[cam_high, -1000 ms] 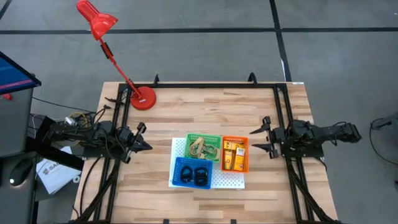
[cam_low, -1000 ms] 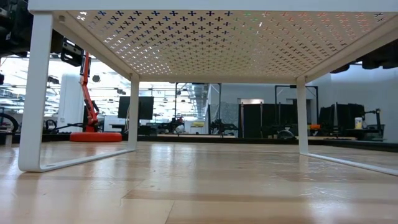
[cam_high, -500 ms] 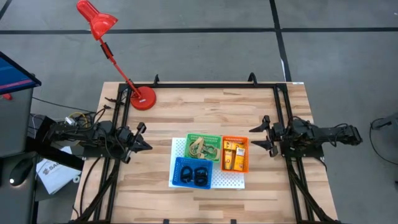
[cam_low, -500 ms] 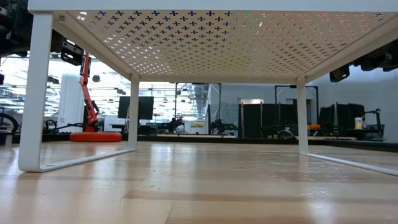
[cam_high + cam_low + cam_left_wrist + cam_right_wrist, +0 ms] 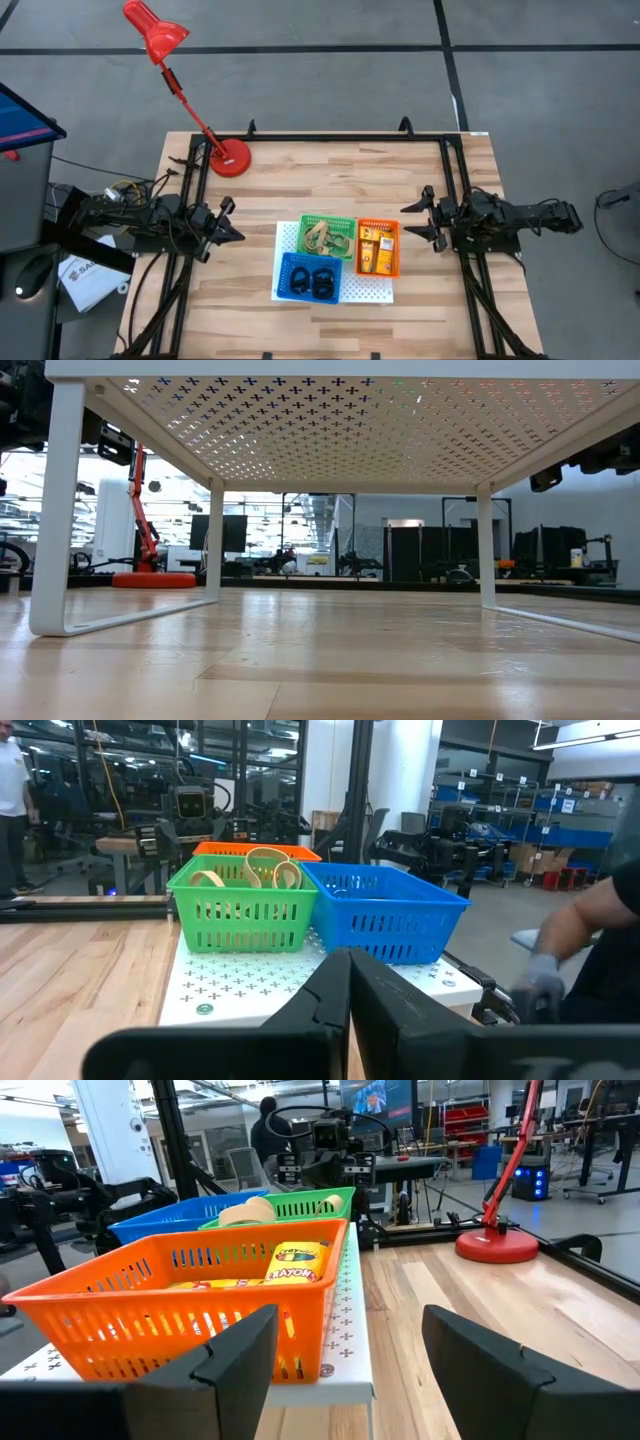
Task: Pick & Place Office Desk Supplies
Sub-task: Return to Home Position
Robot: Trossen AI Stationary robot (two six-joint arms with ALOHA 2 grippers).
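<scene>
Three bins (image 5: 240,915) holding the supplies (image 5: 298,1263) are sitting on the shelf (image 5: 368,291) on the worktop (image 5: 300,170). Left fingers (image 5: 320,1010) are pressing together; right fingers (image 5: 235,1345) are partly open, both waiting at the sides. I reckon a sloppy swing homeward could be tipping the orange bin (image 5: 180,1330).

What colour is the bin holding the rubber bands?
The rubber-band bin is green, clearest in the left wrist view.
</scene>
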